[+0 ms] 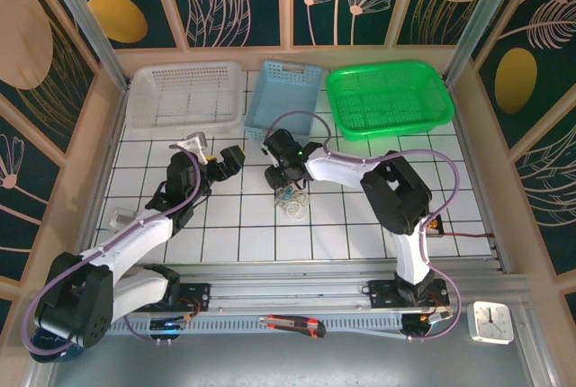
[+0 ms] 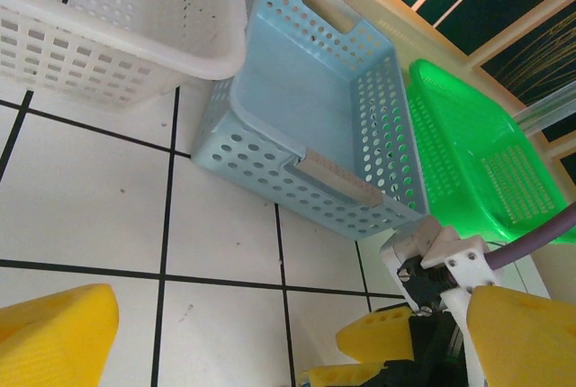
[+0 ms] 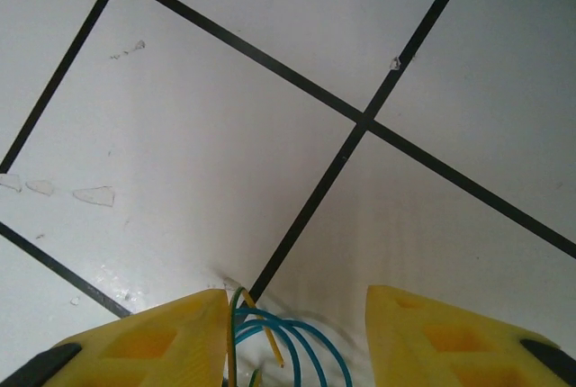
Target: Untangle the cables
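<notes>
The cables (image 1: 290, 200) form a small tangle of blue, yellowish and pale wires on the white tiles at mid-table. My right gripper (image 1: 286, 180) hangs just above the tangle's far side. In the right wrist view blue and yellow-green loops of the cables (image 3: 270, 342) lie between the yellow fingers (image 3: 153, 337), close to the left one; the right gripper (image 3: 297, 333) is partly open and closing. My left gripper (image 1: 225, 160) is a tile to the left, wide open with nothing in it. The left gripper (image 2: 292, 315) looks across bare tiles at the right gripper's yellow fingers (image 2: 387, 337).
Three baskets line the back edge: white (image 1: 184, 94), pale blue (image 1: 283, 90), green (image 1: 387, 99). The blue basket (image 2: 306, 108) stands close in front of the left gripper. A box cutter (image 1: 292, 324) and a small clock (image 1: 493, 322) lie at the near rail.
</notes>
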You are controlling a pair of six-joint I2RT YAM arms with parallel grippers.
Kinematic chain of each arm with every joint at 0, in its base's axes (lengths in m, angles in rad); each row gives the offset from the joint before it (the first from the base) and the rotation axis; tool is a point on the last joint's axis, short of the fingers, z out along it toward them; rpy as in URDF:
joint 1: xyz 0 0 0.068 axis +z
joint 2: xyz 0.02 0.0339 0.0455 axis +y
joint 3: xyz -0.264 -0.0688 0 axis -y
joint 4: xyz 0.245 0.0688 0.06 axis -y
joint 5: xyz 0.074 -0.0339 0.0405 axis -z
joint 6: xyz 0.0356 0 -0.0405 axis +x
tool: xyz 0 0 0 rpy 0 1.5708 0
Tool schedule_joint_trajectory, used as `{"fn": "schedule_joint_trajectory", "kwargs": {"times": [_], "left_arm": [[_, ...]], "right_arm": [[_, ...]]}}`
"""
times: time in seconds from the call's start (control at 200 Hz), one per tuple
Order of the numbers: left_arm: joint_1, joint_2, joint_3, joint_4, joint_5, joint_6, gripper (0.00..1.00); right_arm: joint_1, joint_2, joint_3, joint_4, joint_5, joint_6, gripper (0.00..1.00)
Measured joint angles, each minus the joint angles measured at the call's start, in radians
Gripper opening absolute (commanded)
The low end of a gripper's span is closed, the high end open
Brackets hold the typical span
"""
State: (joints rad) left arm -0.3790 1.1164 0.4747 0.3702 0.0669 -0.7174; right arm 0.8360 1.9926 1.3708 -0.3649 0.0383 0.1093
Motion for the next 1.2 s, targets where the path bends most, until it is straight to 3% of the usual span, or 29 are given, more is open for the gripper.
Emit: {"fn": "schedule_joint_trajectory", "kwargs": {"times": [0.115, 0.295, 0.535, 0.711, 0.966, 1.201], "left_arm": [[0.000, 0.000, -0.006, 0.000, 0.000, -0.006, 0.99], [0.000, -0.003, -0.014, 0.001, 0.000, -0.011, 0.99], [0.000, -0.006, -0.017, 0.001, 0.000, -0.014, 0.99], [0.000, -0.006, -0.022, 0.008, 0.002, -0.013, 0.99], [0.000, 0.028, -0.024, 0.037, 0.027, -0.013, 0.99], [0.000, 0.065, -0.024, 0.045, 0.058, -0.012, 0.99]], "right_arm": [[0.000, 0.019, 0.027, -0.002, 0.004, -0.003, 0.30], [0.000, 0.031, 0.037, -0.001, 0.007, 0.000, 0.00], [-0.004, 0.018, 0.032, 0.004, -0.004, 0.001, 0.00], [-0.016, -0.098, -0.029, 0.056, -0.032, 0.028, 0.00], [-0.060, -0.322, -0.210, 0.275, -0.092, 0.122, 0.00], [-0.103, -0.431, -0.417, 0.468, -0.143, 0.226, 0.00]]}}
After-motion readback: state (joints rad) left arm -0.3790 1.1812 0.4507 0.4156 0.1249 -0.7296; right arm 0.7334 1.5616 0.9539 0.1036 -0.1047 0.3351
